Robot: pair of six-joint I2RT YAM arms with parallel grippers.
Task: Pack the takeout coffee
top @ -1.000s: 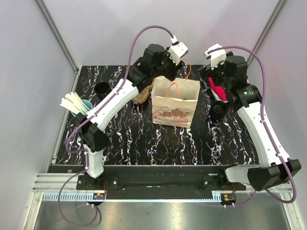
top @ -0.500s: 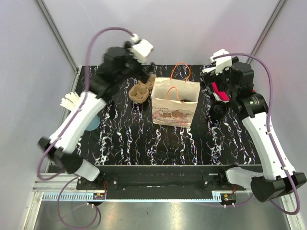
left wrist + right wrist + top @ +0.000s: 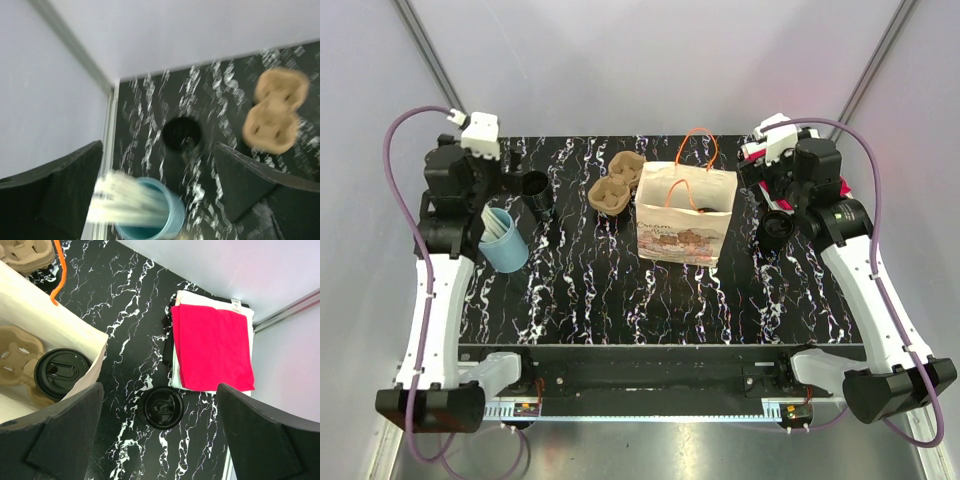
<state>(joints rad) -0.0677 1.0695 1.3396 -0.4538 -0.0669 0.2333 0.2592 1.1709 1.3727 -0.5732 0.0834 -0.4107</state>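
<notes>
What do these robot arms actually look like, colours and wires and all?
Both the left arm and right arm have white tapered shells joined by chunky black joints. A purple cable runs along each. A small white camera box sits on each wrist. The left gripper and right gripper each have two broad matte black fingers.

This was a robotics lab test cell: a black marble-patterned tabletop (image 3: 600, 300) boxed in by plain pale wall panels (image 3: 650, 60) on aluminium posts (image 3: 440, 75). A white left arm (image 3: 435, 290) and right arm (image 3: 865, 290) were bolted along a rail (image 3: 670, 408), trailing purple cables (image 3: 400, 140).
</notes>
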